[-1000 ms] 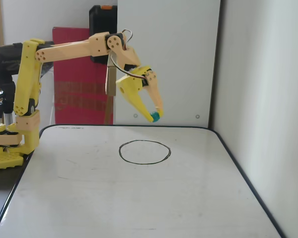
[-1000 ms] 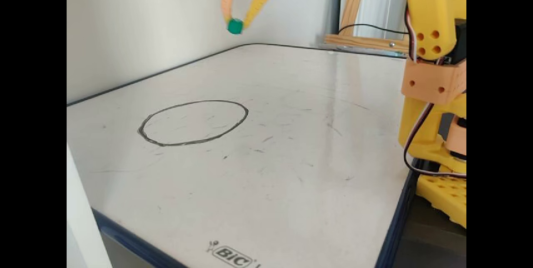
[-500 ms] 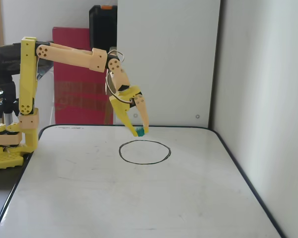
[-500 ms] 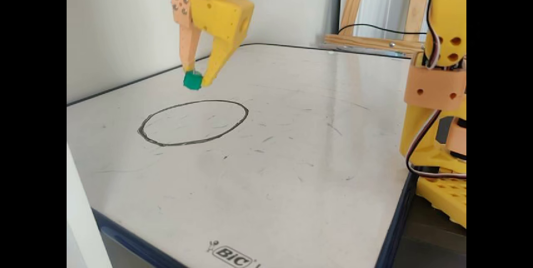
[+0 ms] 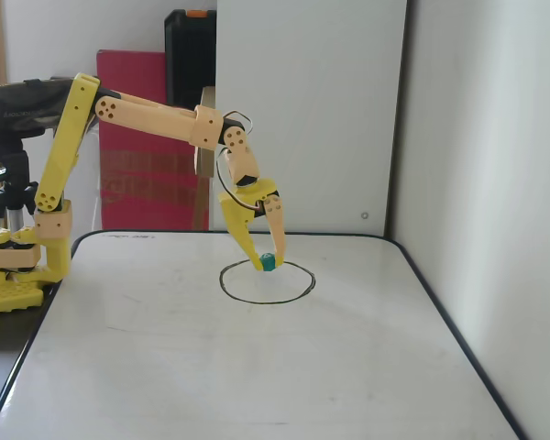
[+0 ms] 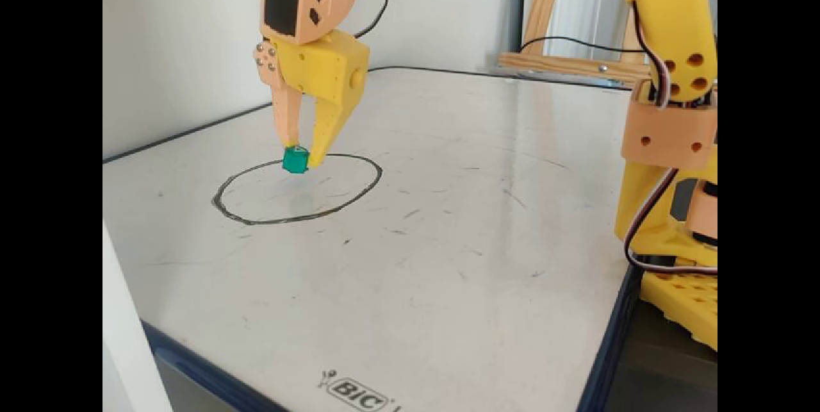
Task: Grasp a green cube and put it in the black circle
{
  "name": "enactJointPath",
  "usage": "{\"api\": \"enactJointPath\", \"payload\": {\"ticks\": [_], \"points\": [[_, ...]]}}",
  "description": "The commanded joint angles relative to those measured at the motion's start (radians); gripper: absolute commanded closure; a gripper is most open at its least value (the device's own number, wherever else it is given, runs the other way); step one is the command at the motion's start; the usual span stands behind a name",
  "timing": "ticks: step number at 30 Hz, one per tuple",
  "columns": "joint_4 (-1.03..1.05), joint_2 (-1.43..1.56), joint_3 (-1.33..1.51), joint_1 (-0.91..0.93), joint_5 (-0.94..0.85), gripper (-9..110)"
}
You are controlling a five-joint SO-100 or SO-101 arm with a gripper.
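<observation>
A small green cube [image 5: 268, 262] [image 6: 295, 160] is pinched between the fingertips of my gripper [image 5: 268, 265] [image 6: 301, 156], which points down at a slight tilt. The cube hangs at or just above the whiteboard [image 5: 257, 376] [image 6: 461, 220]. It is over the inside of the black drawn circle [image 5: 266, 302] [image 6: 288, 222], near the circle's edge on the far side in a fixed view [image 5: 268, 262]. The jaws are closed on the cube's two sides.
The arm's yellow base [image 5: 14, 270] [image 6: 672, 252] stands at the board's edge. A red box [image 5: 137, 147] and a white panel [image 5: 312, 110] stand behind the board. A white wall [image 5: 495, 183] borders one side. A tripod [image 5: 9, 188] stands by the base.
</observation>
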Motion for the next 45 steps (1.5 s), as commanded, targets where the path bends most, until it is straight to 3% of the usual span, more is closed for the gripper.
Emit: {"api": "enactJointPath", "payload": {"ticks": [1, 15, 31, 39, 41, 45], "points": [[0.008, 0.008, -0.04, 0.011, -0.005, 101], [0.021, -0.012, -0.04, -0.006, -0.098, 101], [0.028, -0.006, -0.041, -0.011, -0.133, 89], [0.215, 0.451, 0.058, -0.026, 0.06, 97], [0.245, 0.623, 0.149, -0.04, 0.153, 99], [0.239, 0.988, 0.396, -0.054, 0.17, 100]]}}
